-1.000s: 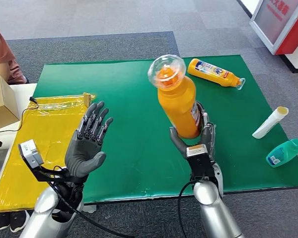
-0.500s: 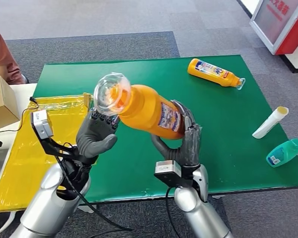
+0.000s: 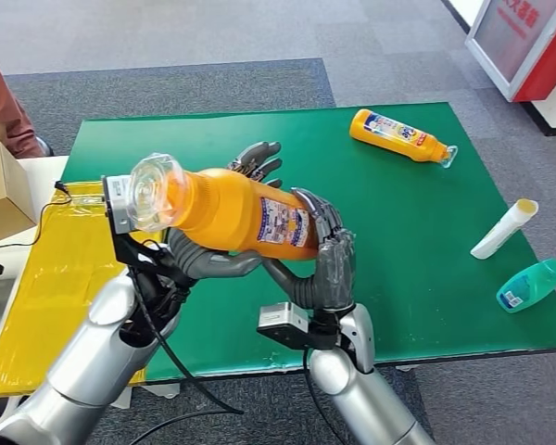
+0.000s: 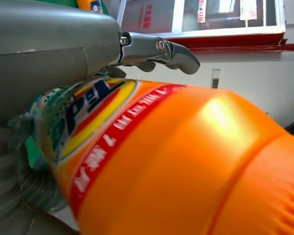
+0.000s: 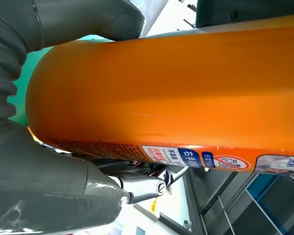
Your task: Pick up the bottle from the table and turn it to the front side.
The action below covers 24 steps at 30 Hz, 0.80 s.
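A large orange bottle point(image 3: 226, 209) with a clear cap hangs level above the green mat point(image 3: 435, 241), cap pointing to my left. My right hand point(image 3: 327, 264) grips its base end, fingers wrapped over the label. My left hand point(image 3: 212, 260) lies under and behind the bottle's middle, thumb beneath it, while its fingers point(image 3: 256, 158) stretch straight out past the far side. Up close in the left wrist view, the bottle point(image 4: 175, 161) lies against my left hand point(image 4: 45, 44). In the right wrist view, my right hand point(image 5: 45, 186) clasps the bottle point(image 5: 175, 93).
On the mat lie a second orange bottle point(image 3: 401, 135) at the back right, a white tube point(image 3: 504, 229) and a teal bottle point(image 3: 533, 284) at the right edge. A yellow sheet point(image 3: 72, 250) and a cardboard box point(image 3: 3, 190) sit left; a person's sleeve point(image 3: 3, 107) shows beyond.
The right hand has tipped the bottle from upright to level and carried it left. The left hand has risen and moved in under and behind the bottle.
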{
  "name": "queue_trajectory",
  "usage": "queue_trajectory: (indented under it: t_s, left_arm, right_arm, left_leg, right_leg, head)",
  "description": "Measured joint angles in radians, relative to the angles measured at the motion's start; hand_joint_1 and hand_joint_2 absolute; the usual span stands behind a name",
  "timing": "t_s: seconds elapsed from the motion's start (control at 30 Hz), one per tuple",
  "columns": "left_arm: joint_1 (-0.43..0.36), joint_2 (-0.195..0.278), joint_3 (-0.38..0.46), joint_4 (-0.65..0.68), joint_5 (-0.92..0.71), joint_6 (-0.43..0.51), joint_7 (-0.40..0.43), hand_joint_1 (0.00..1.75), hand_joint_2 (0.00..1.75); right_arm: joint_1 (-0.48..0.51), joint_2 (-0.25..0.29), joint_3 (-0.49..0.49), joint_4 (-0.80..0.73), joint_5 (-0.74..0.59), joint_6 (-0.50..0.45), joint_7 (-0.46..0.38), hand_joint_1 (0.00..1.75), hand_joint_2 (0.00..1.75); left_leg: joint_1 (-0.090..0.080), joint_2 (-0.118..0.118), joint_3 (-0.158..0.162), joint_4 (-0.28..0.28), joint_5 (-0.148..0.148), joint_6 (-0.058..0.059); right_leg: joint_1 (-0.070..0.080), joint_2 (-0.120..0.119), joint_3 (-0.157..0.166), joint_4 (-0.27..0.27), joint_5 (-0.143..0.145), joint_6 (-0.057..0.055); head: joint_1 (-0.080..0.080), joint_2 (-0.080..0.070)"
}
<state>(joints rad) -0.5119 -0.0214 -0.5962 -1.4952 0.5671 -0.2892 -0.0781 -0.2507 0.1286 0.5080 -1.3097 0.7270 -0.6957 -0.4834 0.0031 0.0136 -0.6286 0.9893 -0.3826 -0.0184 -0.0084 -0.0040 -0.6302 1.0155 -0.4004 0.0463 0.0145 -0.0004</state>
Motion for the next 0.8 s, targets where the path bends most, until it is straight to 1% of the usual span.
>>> queue_trajectory:
  t_s: [0.1,0.13,0.23,0.27,0.43,0.5,0.57,0.63,0.8]
  left_arm:
    - [-0.02,0.005,-0.012,0.012,-0.008,0.001,0.006,0.0,1.75]
    - [-0.026,0.007,-0.016,0.016,-0.01,0.001,0.008,0.34,1.75]
    - [-0.038,0.012,-0.022,0.023,-0.019,0.001,0.012,1.64,1.75]
    - [-0.04,0.013,-0.024,0.025,-0.023,0.001,0.013,1.75,1.75]
    - [-0.044,0.015,-0.027,0.03,-0.049,0.011,0.008,1.75,1.75]
    - [-0.045,0.015,-0.027,0.031,-0.061,0.02,0.001,1.75,1.75]
    - [-0.045,0.015,-0.028,0.031,-0.069,0.029,-0.005,1.75,1.75]
    - [-0.044,0.015,-0.028,0.031,-0.077,0.036,-0.007,1.75,1.75]
    - [-0.031,0.017,-0.026,0.031,-0.092,0.052,-0.009,1.75,1.75]
  right_arm:
    - [-0.005,0.0,0.005,0.01,0.006,-0.003,0.005,1.75,1.75]
    - [-0.007,0.0,0.006,0.013,0.008,-0.004,0.006,1.75,1.75]
    - [-0.01,0.002,0.006,0.018,0.021,-0.004,0.01,1.75,1.75]
    - [-0.01,0.003,0.006,0.019,0.024,-0.005,0.011,1.75,1.75]
    - [-0.011,0.004,0.006,0.022,0.029,-0.005,0.019,1.75,1.75]
    - [-0.011,0.004,0.006,0.023,0.028,-0.005,0.024,1.24,1.75]
    - [-0.01,0.005,0.006,0.023,0.024,-0.005,0.027,0.38,1.75]
    - [-0.006,0.005,0.006,0.023,0.018,-0.005,0.028,0.01,1.75]
    - [0.002,0.005,0.007,0.023,0.002,-0.005,0.03,0.0,1.75]
  left_leg:
    - [0.0,0.0,0.0,0.0,0.0,0.0]
    - [0.0,0.0,0.0,0.0,0.0,0.0]
    - [0.0,0.0,0.0,0.0,0.0,0.0]
    - [0.0,0.0,0.0,0.0,0.0,0.0]
    - [0.0,0.0,0.0,0.0,0.0,0.0]
    - [0.0,0.0,0.0,0.0,0.0,0.0]
    - [0.0,0.0,0.0,0.0,0.0,0.0]
    - [0.0,0.0,0.0,0.0,0.0,0.0]
    - [0.0,0.0,0.0,0.0,0.0,0.0]
  right_leg:
    - [0.0,0.0,0.0,0.0,0.0,0.0]
    - [0.0,0.0,0.0,0.0,0.0,0.0]
    - [0.0,0.0,0.0,0.0,0.0,0.0]
    - [0.0,0.0,0.0,0.0,0.0,0.0]
    - [0.0,0.0,0.0,0.0,0.0,0.0]
    - [0.0,0.0,0.0,0.0,0.0,0.0]
    - [0.0,0.0,0.0,0.0,0.0,0.0]
    - [0.0,0.0,0.0,0.0,0.0,0.0]
    - [0.0,0.0,0.0,0.0,0.0,0.0]
  head:
    - [0.0,0.0]
    - [0.0,0.0]
    - [0.0,0.0]
    - [0.0,0.0]
    - [0.0,0.0]
    - [0.0,0.0]
    - [0.0,0.0]
    - [0.0,0.0]
    - [0.0,0.0]
